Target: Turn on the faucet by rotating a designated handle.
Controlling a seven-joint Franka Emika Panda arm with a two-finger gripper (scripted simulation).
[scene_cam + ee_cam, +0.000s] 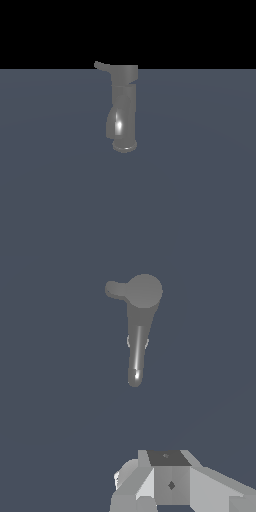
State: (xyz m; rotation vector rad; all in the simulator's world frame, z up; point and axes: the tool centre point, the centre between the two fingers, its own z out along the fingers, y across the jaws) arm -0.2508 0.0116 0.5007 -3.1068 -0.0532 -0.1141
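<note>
The faucet [123, 107] is seen standing upright on the surface [200, 190], well apart from the end effector [150, 491] — nothing is touched yet. Whether the end effector is spread or pressed together can't be told from the wrist view. The handle [102, 65] is thin and short, so it could easily be missed, or the spout [109, 125] below could get bumped instead — a slip-off mid-turn seems likely too.

A flat, dull blue-grey surface [60, 200] carries everything — it fills the exterior view from the near edge to a straight far edge under black. Standing directly on it, about mid-scene, is the faucet [124, 107], upright on its flared round base — nothing else rests on the surface.
</note>
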